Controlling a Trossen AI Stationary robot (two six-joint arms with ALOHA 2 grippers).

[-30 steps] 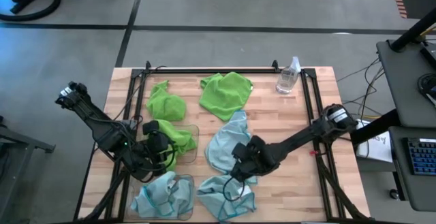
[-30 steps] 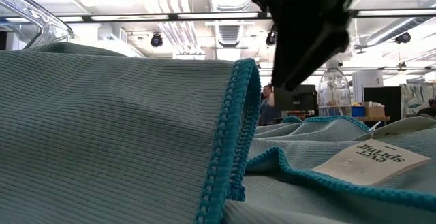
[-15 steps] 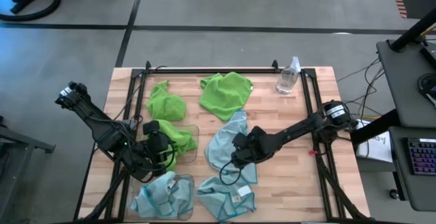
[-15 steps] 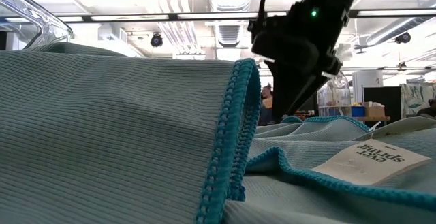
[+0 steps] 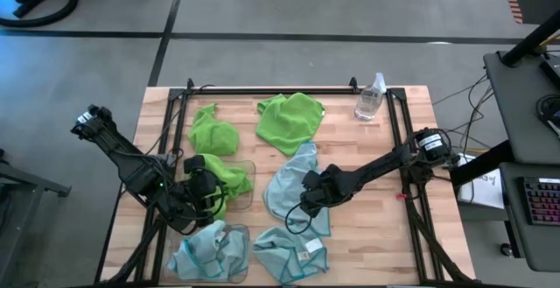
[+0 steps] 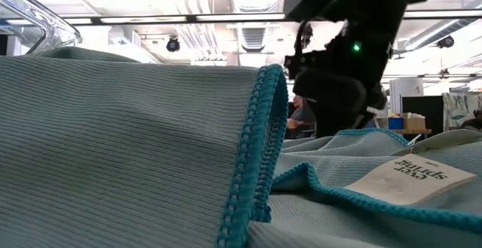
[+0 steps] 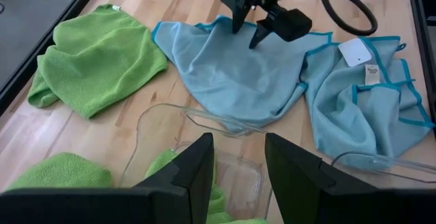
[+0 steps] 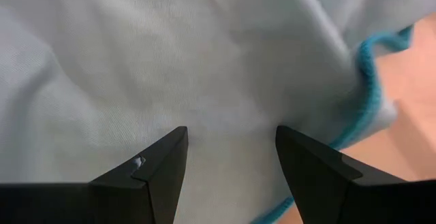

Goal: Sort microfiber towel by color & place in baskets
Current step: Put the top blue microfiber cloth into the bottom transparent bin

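A pale blue towel (image 5: 287, 183) lies spread at the table's middle. My right gripper (image 5: 304, 205) hangs open just over its near part, fingers pointing down (image 7: 253, 39), with cloth filling its wrist view (image 8: 204, 60). Nearer the front lies a second blue towel (image 5: 293, 253) with a white tag (image 6: 418, 176). A third blue towel (image 5: 208, 251) fills the near clear basket (image 5: 241, 275). My left gripper (image 5: 203, 193) is open and holds nothing above the other basket (image 7: 204, 122), which holds a green towel (image 5: 226, 176). Two more green towels (image 5: 213, 132) (image 5: 290, 117) lie on the far part of the table. My right gripper comes at the pale blue towel's near middle (image 8: 231, 108) from above, slanting down, with one finger (image 8: 153, 169) on either side of a flat stretch of cloth. Whether the fingertips touch the cloth, I cannot tell. The towel lies flat on the table.
A clear spray bottle (image 5: 370, 98) stands at the far right. A black frame rail (image 5: 271, 89) runs along the far edge, and more rails run down both sides. Bare wood lies to the right of the blue towels (image 5: 367, 227).
My right gripper has gone down and toward the table's far edge, from above the middle blue towel to just over it, and its fingers have stayed apart. The towels have not moved.
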